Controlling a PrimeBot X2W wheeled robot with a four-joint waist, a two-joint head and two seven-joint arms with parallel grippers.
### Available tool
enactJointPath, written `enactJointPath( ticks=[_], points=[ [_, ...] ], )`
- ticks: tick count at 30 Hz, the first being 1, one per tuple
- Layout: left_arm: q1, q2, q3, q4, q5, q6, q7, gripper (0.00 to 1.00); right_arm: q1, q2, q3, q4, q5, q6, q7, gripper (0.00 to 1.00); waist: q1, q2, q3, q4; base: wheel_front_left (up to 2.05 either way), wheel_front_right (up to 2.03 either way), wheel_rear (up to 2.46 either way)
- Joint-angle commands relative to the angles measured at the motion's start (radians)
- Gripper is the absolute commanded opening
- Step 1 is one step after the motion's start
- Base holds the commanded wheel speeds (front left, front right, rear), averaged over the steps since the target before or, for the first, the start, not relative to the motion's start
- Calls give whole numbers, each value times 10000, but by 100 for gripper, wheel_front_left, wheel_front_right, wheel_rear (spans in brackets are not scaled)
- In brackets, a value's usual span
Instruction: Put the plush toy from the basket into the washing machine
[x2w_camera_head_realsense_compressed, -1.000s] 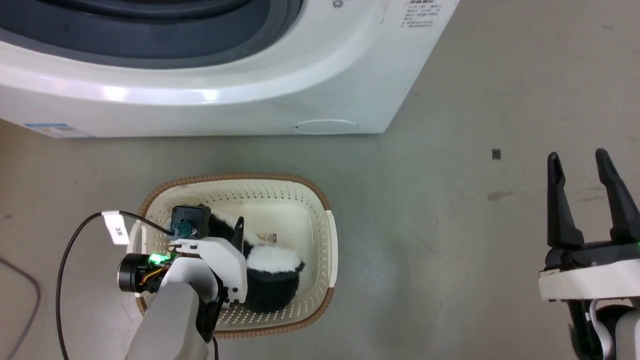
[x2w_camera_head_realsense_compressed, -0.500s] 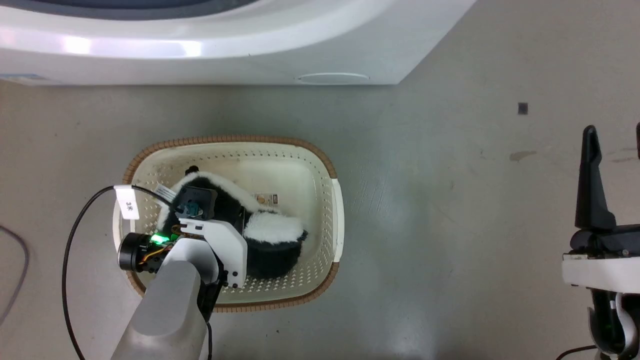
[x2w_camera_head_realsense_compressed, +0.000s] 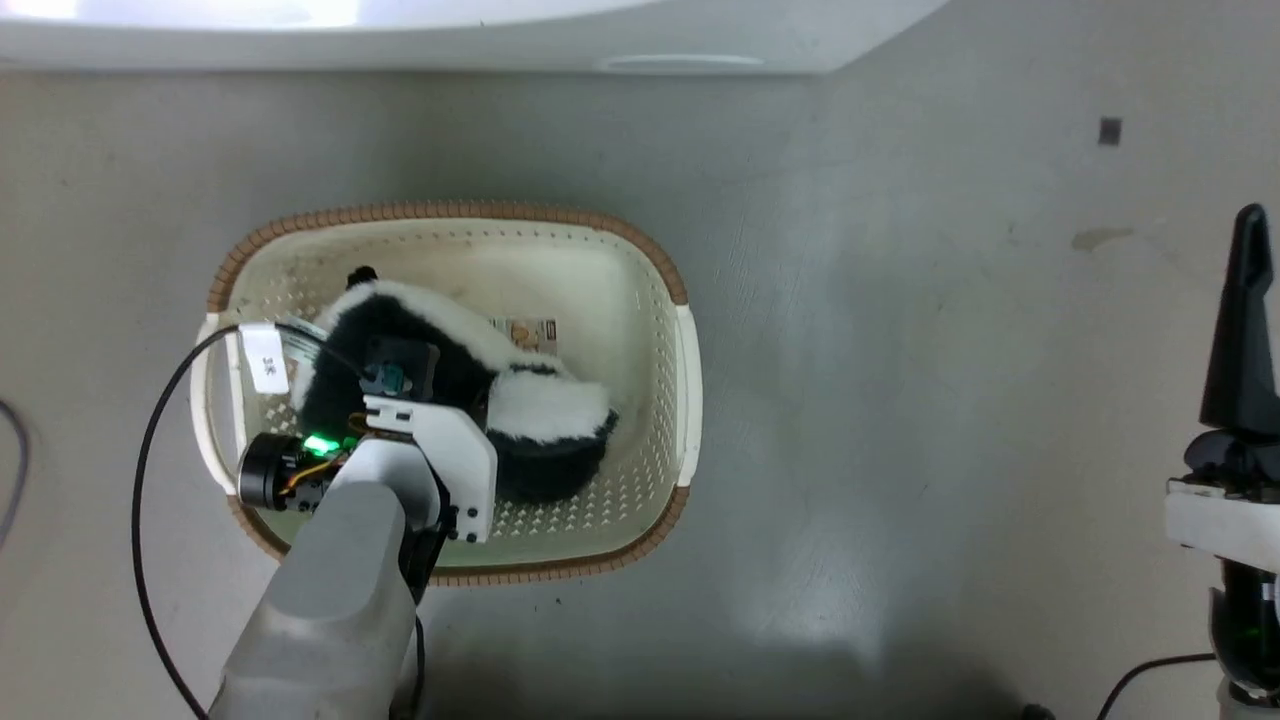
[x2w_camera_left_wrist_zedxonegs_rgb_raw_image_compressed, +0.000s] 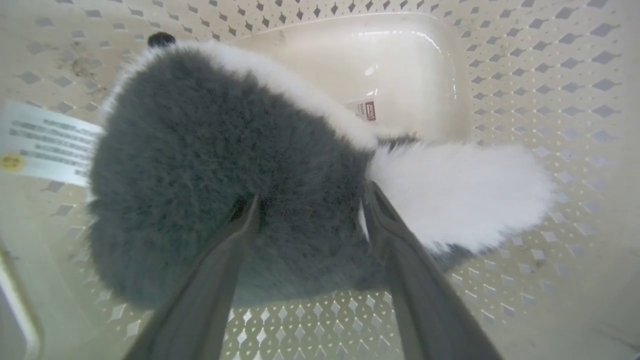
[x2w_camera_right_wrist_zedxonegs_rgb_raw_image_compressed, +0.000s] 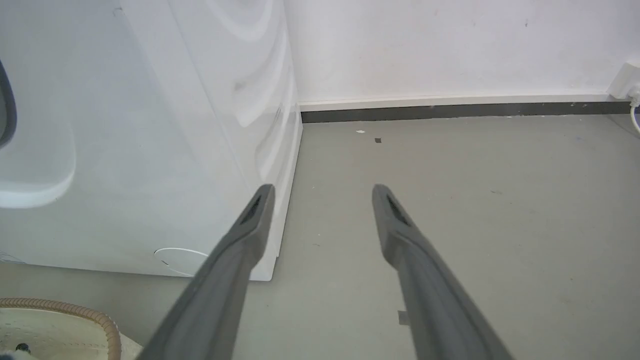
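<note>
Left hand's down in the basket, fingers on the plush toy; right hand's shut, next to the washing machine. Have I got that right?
Not quite. The right hand is open: the right wrist view shows its fingers spread with nothing between them. The rest stands: the left hand is in the basket, fingers on the plush toy, and the right hand is next to the washing machine.

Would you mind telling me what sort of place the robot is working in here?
Probably a laundry corner of a lab: a washing machine on bare grey floor, a basket holding a plush toy before it.
</note>
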Motion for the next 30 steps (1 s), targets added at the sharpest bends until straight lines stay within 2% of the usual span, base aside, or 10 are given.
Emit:
enactJointPath(
  ticks=[1, 18, 29, 30],
  points=[
    [-373, -3, -125, 355, -87, -59, 85, 100, -243, -3, -111, -160, 98, 5, -113, 100, -1, 0, 335, 41, 0, 0, 0],
    [-1714, -126, -616, 1998, -636, -310, 153, 100, -688, -4, -381, -624, 273, 5, -445, 100, -1, 0, 1695, 122, 0, 0, 0],
    [-2545, -65, -961, 3129, -999, -274, 18, 100, -1095, -4, -710, -1067, 546, 6, -674, 100, -1, 0, 2397, 77, 0, 0, 0],
    [-2623, -66, -1004, 3232, -1028, -301, 38, 73, -1129, -4, -734, -1103, 568, 6, -695, 100, -1, 0, 2452, 76, 0, 0, 0]
  ],
)
